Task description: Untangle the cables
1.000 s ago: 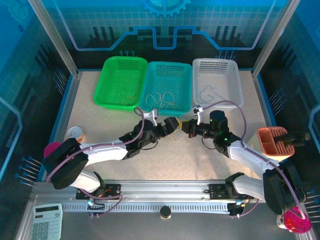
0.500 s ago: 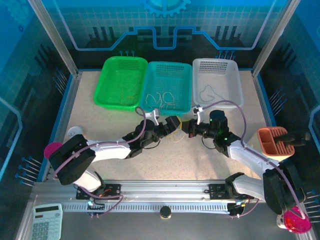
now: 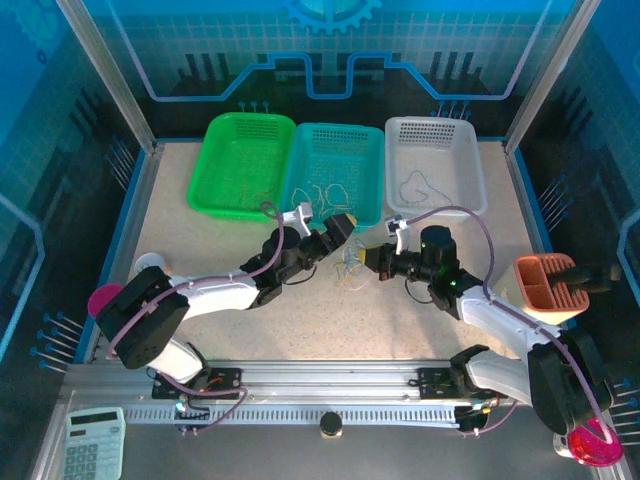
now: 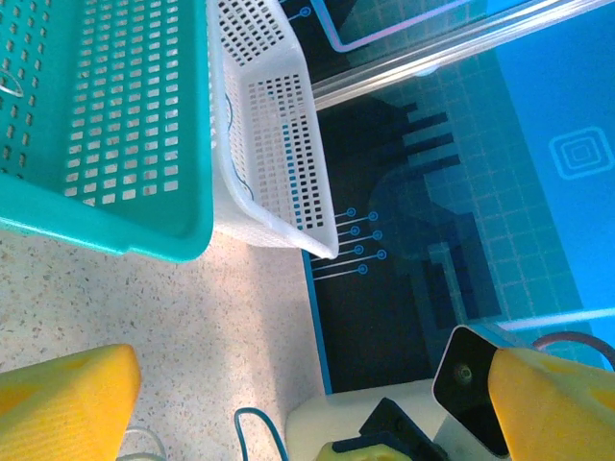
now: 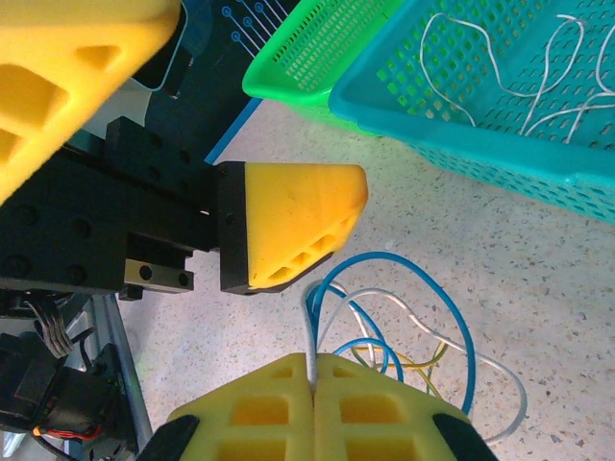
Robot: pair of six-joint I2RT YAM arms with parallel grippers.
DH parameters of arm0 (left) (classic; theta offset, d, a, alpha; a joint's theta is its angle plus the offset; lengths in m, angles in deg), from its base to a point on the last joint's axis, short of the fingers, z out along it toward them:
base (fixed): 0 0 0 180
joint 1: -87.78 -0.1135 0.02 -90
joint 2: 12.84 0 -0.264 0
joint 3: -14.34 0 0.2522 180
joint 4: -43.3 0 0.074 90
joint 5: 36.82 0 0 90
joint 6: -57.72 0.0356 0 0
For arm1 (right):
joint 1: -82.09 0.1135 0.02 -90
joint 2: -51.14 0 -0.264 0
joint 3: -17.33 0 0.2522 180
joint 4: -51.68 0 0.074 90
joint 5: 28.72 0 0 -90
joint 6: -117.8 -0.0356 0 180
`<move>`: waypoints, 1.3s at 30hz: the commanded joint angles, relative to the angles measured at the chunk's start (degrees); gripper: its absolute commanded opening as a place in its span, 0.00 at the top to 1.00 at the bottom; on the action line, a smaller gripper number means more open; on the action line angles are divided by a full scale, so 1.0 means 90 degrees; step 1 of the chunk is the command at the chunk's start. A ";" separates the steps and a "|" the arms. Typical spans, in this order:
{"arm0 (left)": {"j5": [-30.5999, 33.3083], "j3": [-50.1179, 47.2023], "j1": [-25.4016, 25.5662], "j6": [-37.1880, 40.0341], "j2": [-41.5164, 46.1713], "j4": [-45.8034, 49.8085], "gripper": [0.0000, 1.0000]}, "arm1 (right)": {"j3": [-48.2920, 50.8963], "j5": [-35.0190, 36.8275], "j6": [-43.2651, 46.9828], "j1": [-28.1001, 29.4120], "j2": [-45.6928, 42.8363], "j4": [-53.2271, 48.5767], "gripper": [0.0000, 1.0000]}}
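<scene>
1. In front of the teal perforated plastic basket (image 3: 340, 128), above the speckled surface (image 3: 300, 335), a small knot of hair-thin blue, whitish and yellow cables (image 3: 350, 270) is found, hanging from the right gripper apart from the basket's near wall.
2. The right gripper (image 5: 312, 379) is seen with its jaws pressed fully together on one whitish strand at the knot's edge. The remaining loops hang slack in the air, between those jaws and the basket in the right wrist view.
3. The left gripper (image 3: 335, 232) is held closer to the basket's near wall, just beside the knot, with its jaws spread wide and nothing between them. No contact with the loops can be made out.
4. A tightened knot is judged the main risk. If the pinched strand were pulled while the other loops are unheld, the bundle would be dragged or cinched.
5. The thin strand could also slip from the shut jaws under tension.
6. Several strands, or none, might be caught if the wide jaws were closed carelessly, and the two grippers are near enough for a collision to be feared.
</scene>
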 commanded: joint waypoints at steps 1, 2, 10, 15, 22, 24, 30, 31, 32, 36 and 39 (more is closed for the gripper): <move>-0.0471 -0.0196 -0.0195 0.0433 0.0276 0.0010 0.08 | -0.0189 -0.0086 -0.0002 -0.0083 0.0056 0.0101 1.00; -0.0649 -0.0259 -0.0292 0.0572 0.0362 0.0108 0.11 | -0.0257 -0.0201 -0.0014 -0.0163 0.0113 0.0099 1.00; -0.1532 -0.0544 -0.0929 0.1660 0.1094 0.1031 0.50 | -0.0780 -0.1886 -0.0393 -0.0749 0.0857 0.0560 1.00; -0.2308 -0.0246 -0.1222 0.2189 0.0997 0.1397 0.52 | -0.0963 -0.2381 -0.0502 -0.0827 0.1092 0.0767 1.00; -0.3306 -0.0025 -0.1337 0.2672 0.0495 0.1083 0.56 | -0.1202 -0.2586 -0.0241 -0.0841 0.1017 0.0291 1.00; -0.3540 -0.0030 -0.1335 0.2693 0.0361 0.0882 0.57 | -0.1223 -0.2581 -0.0218 -0.0837 0.1000 0.0233 1.00; -0.3942 -0.0070 -0.1327 0.2438 -0.0063 0.0166 0.56 | -0.1195 -0.2551 -0.0246 -0.0842 0.1015 0.0284 1.00; -0.3957 -0.0079 -0.1331 0.2371 -0.0123 0.0015 0.55 | -0.1194 -0.2543 -0.0257 -0.0842 0.1025 0.0294 1.00; -0.3967 -0.0083 -0.1328 0.2308 -0.0171 -0.0130 0.55 | -0.1186 -0.2542 -0.0255 -0.0841 0.1029 0.0294 1.00; -0.4028 -0.0112 -0.1324 0.1997 -0.0383 -0.0684 0.53 | -0.1155 -0.2538 -0.0246 -0.0838 0.1038 0.0302 1.00; -0.4006 -0.0114 -0.1327 0.1857 -0.0479 -0.0963 0.63 | -0.1136 -0.2513 -0.0231 -0.0837 0.1053 0.0301 1.00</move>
